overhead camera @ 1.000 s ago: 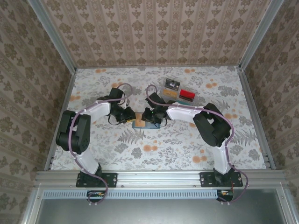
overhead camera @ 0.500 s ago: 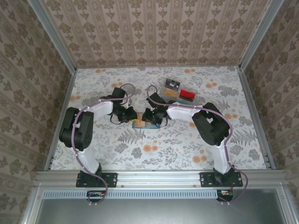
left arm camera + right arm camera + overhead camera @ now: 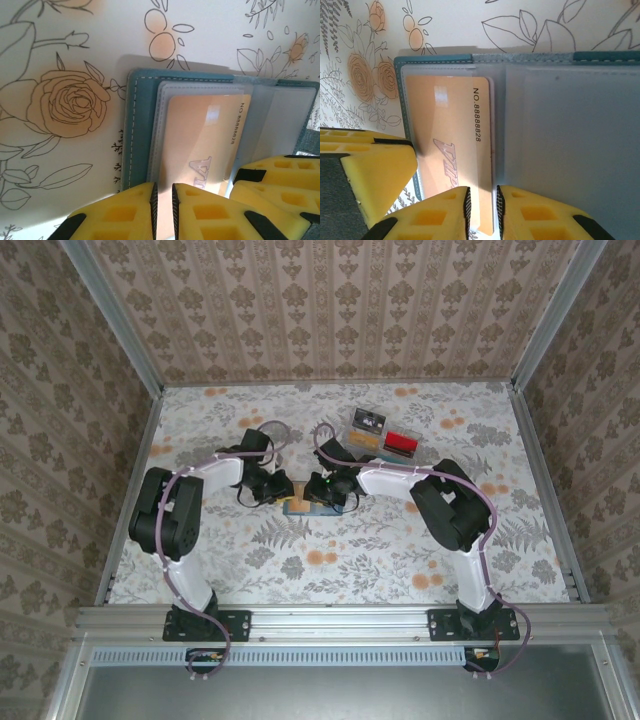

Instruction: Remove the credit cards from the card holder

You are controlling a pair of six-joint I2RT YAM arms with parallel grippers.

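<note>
- Once clamped on the orange credit card [image 3: 450, 150], the right gripper [image 3: 481, 210] should draw it straight out, kept flat.
- The left gripper [image 3: 163, 205], nearly clenched, its grasp unclear, should pin the card holder [image 3: 136, 125].

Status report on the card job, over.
Left gripper, right gripper nearly shut, tips over card holder. Orange card not yet pulled out. No obstruction seen.

— Any writing you can read?
— On the orange-tan credit card [image 3: 450, 150]: "NO.88888828" in black along one long edge.
— Anything else on it?
— Big slanted silvery letters, apparently "VIP", partly covered.
</note>
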